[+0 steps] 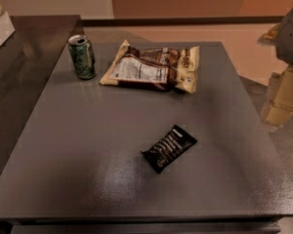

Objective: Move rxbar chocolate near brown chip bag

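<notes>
The rxbar chocolate [169, 147], a small flat black wrapper with white lettering, lies diagonally on the grey table [88, 155], right of centre and towards the front. The brown chip bag [152, 68], crinkled, with cream-yellow edges and a white nutrition label, lies flat at the back centre, well apart from the bar. My gripper is in view. Its grey rounded housing [290, 33], with the open beige fingers below, shows at the right edge, beyond the table.
A green soda can [82, 56] stands upright at the back left, just left of the chip bag. A darker table [19, 57] adjoins on the left. My gripper's beige fingers hang in the air to the right.
</notes>
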`<action>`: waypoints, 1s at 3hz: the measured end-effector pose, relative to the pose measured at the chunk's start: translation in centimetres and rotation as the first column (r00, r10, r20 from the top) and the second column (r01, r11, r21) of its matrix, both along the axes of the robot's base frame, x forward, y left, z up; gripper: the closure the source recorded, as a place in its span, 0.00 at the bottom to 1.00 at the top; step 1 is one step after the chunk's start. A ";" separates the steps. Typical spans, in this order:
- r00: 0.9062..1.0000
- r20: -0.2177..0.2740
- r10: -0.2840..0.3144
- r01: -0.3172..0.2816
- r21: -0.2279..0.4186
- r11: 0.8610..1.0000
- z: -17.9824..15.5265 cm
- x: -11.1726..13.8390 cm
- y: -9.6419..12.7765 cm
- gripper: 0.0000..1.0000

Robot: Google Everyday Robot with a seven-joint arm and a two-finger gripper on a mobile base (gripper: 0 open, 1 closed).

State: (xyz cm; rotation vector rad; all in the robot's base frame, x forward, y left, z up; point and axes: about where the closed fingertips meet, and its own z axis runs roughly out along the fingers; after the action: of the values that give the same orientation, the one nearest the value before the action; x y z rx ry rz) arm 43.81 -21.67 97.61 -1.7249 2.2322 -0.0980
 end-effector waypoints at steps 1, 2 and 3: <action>1.000 0.000 0.000 0.000 0.000 1.000 0.0 0.0 0.0 0.00; 0.997 -0.024 0.076 -0.076 -0.009 0.997 -0.7 -0.1 1.2 0.00; 0.978 -0.053 0.202 -0.202 -0.002 0.979 -2.2 -0.5 4.1 0.00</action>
State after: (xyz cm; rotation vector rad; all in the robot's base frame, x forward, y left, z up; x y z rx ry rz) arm 43.30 -17.54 95.36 -1.9679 2.0796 -0.0142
